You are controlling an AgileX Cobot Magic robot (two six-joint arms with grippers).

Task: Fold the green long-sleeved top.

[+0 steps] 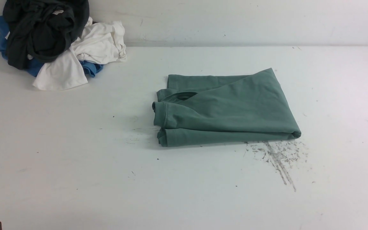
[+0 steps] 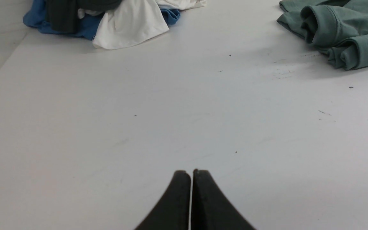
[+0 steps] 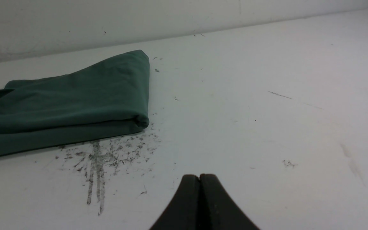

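Front view shows the green long-sleeved top [image 1: 225, 108] folded, both the left gripper [image 2: 190, 172] and right gripper [image 3: 199, 176] closed empty; any nudge could spring its loose cuff [image 1: 160, 114] open.

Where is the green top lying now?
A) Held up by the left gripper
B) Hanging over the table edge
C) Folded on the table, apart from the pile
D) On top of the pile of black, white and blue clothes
C: the green top lies folded flat on the table, well apart from the pile of clothes in the far left corner.
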